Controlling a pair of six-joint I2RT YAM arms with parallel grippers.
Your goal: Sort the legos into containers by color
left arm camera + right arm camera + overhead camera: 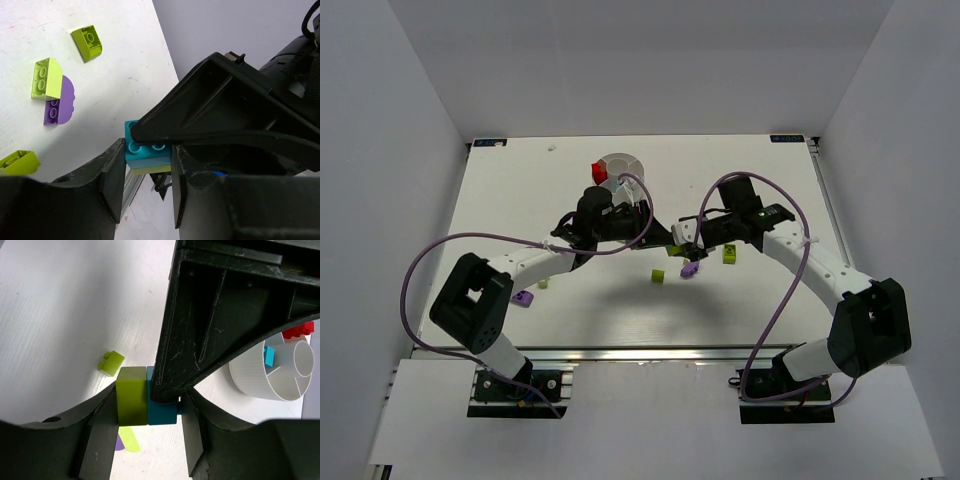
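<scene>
Right wrist view: right tool [150, 401] clamped end to end on a lime-and-cyan stack [132, 396] over the counter [65, 315], its long axis running finger to finger. Left tool [147, 150] pinches the cyan brick [162, 412] crosswise. White sectioned dish [250, 382] lies beyond, to the right, one cyan piece [269, 356] already in a wedge; the left arm looks nearer for that drop.

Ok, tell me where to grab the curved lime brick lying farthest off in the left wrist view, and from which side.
Grip the curved lime brick across its two flat long sides, coming from above. It seems to lie with its hollow underside showing, apart from the other bricks, with bare table around it, leaving room to close. Avoid the curved end: a grip would likely slip there.
</scene>
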